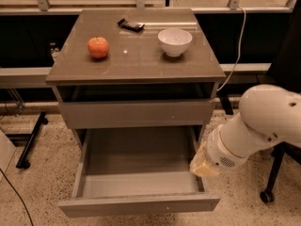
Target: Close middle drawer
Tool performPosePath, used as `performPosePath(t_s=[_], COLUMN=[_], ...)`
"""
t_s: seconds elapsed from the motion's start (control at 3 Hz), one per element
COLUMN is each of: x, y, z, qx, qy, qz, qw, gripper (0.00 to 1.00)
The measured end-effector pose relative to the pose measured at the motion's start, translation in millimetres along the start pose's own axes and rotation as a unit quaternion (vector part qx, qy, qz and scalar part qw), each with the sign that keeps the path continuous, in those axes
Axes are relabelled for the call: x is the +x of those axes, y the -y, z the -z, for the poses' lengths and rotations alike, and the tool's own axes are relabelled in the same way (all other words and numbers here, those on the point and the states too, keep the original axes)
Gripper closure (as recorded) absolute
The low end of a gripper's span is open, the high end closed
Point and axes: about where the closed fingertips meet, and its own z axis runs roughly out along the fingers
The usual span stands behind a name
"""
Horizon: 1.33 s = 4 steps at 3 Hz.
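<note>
Middle drawer (136, 154) pulled far out at the lower front of the cabinet (141, 62), plain grey inside showing. Directly above, in the same cabinet, taller-fronted drawer (136, 113), slightly out from under the cabinet top. Gripper (203, 164) low at the cabinet's right front, pale yellowish, at the right side wall of the pulled-out drawer; touching or just beside, cannot tell. Clenched or released: cannot tell either. White arm (258, 131) off the cabinet's right side. On the cabinet top: apple (98, 47) toward the left, white bowl (174, 41) toward the right, small dark object (130, 25) near the back edge.
</note>
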Motion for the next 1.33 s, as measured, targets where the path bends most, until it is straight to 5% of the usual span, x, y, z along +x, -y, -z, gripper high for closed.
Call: performPosePath(t_s=[0.67,1.33], x=[37,41], y=[-16,-18], z=[-87,-113], qx=[-0.032,-0.048], qy=[0.017,0.013], qz=[-0.039,-0.049], qw=[0.9986,0.9976], gripper=[1.0,1.0])
